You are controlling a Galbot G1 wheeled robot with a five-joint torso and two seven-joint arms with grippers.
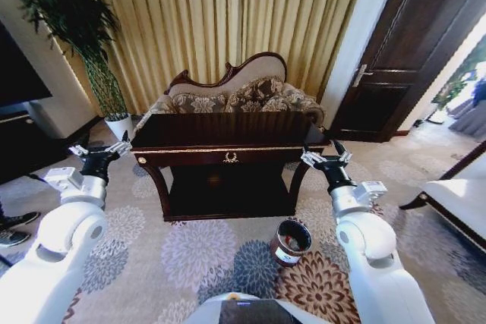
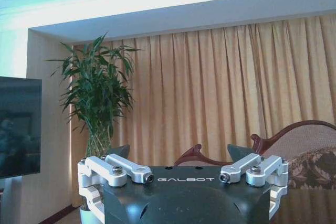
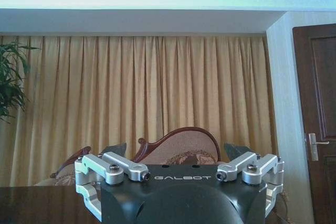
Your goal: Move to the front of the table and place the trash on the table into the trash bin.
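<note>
Bin: small round dark brown trash bin (image 1: 291, 241) with shiny rim, on patterned carpet (image 1: 197, 256) near the right arm, in head view.
Left gripper (image 1: 99, 149): spread wide, empty, raised beside the tabletop's left end.
Right gripper (image 1: 325, 158): spread wide, empty, by the right end.
Tabletop: dark glossy wooden table (image 1: 228, 136); trash too small to tell.
Beyond: carved-back sofa (image 1: 235, 96), gold curtains (image 3: 147, 87); left wrist adds bamboo plant (image 2: 97, 98), right wrist a dark door (image 3: 317, 124).
</note>
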